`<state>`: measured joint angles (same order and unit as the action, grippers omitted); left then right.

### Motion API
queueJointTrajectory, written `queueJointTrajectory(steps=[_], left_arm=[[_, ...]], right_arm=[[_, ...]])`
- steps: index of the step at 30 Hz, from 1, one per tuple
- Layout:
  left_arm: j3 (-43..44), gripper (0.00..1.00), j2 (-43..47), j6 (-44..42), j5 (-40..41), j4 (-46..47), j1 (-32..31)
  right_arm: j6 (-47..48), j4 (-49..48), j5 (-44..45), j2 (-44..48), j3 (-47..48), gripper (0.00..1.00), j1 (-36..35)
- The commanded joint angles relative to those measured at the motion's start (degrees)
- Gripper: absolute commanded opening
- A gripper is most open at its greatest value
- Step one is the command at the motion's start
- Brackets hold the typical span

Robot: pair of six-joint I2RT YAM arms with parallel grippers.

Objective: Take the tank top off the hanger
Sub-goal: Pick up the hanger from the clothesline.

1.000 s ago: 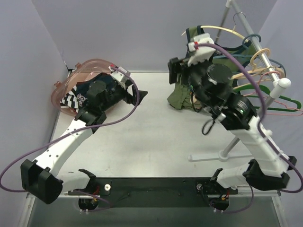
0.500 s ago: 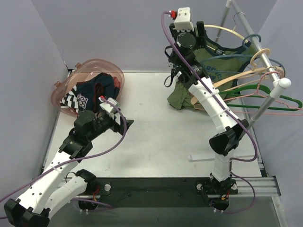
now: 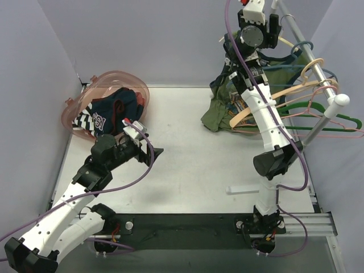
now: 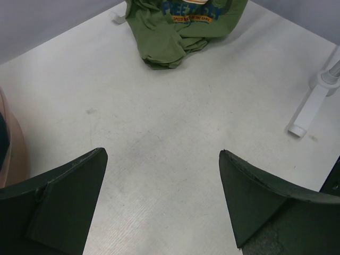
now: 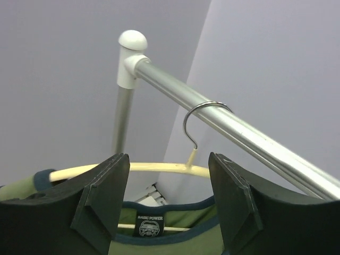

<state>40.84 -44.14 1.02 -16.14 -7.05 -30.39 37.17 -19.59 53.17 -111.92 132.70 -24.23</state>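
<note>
**Right claw open at the rail, tank top hanging on its hanger**

The right arm [image 3: 267, 122] is held stretched almost upright, with its wrist at the far end of the silver metal rail with white end caps [image 3: 310, 57]. The right gripper [image 5: 167, 159] is poised just below that rail, level with the cream plastic hanger with a steel hook [image 5: 159, 167]. Its jaws are parted and nothing is clamped. The hanger's stem is seen in the gap, clear of both fingers.

The left arm [image 3: 85, 182] is folded low, well apart from the rail on its left side. The left gripper [image 4: 162, 154] is spread wide and released over the white table [image 4: 159, 117].

"BASIC POWER" can be read on the black neck label of the green tank top with navy trim [image 5: 175, 234]. On its chest print, large blue letters are cut off by the frame's edge. In the small line beneath, only "SPEED" and "OF THE GAME" can be made out.

The tank top is carried on the cream hanger, which is hooked over the rail's far end and lies crosswise to it. The neck is uppermost and the long axis runs down from the rail. The hem is crumpled on the table beneath the rail.
</note>
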Motion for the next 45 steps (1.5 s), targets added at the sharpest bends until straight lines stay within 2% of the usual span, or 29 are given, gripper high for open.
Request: queueJointTrajectory(steps=[1, 7, 20, 31, 39, 45], left_arm=[[0.2, 0.97, 0.3, -0.7, 0.1, 2.0, -0.8], [0.3, 0.97, -0.2, -2.4, 1.0, 0.9, -1.9], [0.5, 0.97, 1.1, -2.7, 2.0, 0.6, -2.0], [0.5, 0.97, 1.3, -2.7, 3.0, 0.5, -2.0], [0.6, 0.97, 0.9, -2.8, 3.6, 0.6, -2.0], [0.5, 0.97, 1.2, -2.9, 4.6, 0.6, -2.0]], right_arm=[[-6.2, 0.4, 0.2, -0.6, 1.0, 0.61, 3.7], [-7.3, 0.1, -1.7, -1.2, -1.0, 0.61, 5.9], [-7.2, 1.0, -3.3, -5.3, 3.3, 0.56, 8.4], [-7.7, 0.3, -3.8, -5.6, 1.9, 0.55, 10.1], [-3.6, -4.4, -4.7, -5.9, 3.1, 0.55, 10.0], [-4.2, -6.5, -6.0, -3.5, 0.9, 0.55, 9.3]])
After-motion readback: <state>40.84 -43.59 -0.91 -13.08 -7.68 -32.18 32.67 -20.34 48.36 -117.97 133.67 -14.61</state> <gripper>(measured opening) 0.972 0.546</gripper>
